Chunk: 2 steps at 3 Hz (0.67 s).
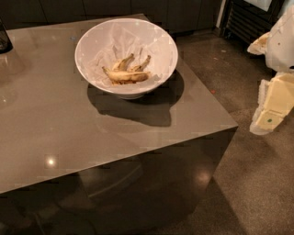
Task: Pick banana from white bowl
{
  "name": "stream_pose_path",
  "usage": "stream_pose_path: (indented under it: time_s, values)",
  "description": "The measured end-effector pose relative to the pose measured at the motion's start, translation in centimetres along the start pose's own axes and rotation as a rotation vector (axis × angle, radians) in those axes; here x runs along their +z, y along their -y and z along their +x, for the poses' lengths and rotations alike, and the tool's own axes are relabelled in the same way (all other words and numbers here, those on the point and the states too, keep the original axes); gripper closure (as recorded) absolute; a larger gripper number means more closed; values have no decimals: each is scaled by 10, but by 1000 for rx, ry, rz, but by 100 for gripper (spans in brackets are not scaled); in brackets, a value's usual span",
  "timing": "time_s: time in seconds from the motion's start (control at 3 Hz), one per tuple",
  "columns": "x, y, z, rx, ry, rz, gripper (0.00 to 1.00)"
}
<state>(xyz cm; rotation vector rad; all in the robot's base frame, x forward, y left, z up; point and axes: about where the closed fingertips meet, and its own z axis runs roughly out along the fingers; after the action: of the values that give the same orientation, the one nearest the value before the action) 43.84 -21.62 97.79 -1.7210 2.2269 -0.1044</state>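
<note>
The white bowl [83, 57] stands on the far middle of a glossy grey-brown table [69, 137]. It is wide and round, with crinkly white lining inside. The banana [126, 73], a small cluster of curved yellow pieces with brown speckles and dark pointed ends, lies in the bottom of the bowl. My gripper [272, 112] is cream-white and hangs at the right edge of the view, over the floor. It is well to the right of the table and the bowl, touching neither, and holds nothing that I can see.
A dark object [3, 39] stands at the table's far left corner. The table's right edge and front corner [234, 125] drop to a dark speckled floor [257, 183]. Dark cabinets [115, 8] run along the back, and a black slatted unit [248, 20] stands at top right.
</note>
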Motion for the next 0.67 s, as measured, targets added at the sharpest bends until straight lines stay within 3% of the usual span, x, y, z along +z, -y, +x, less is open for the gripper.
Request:
stream_pose_path:
  time_s: [0.33,0.67]
  values:
    - [0,0,0,0,0,0,0]
    - [6,15,-14,-36,0,-36,0]
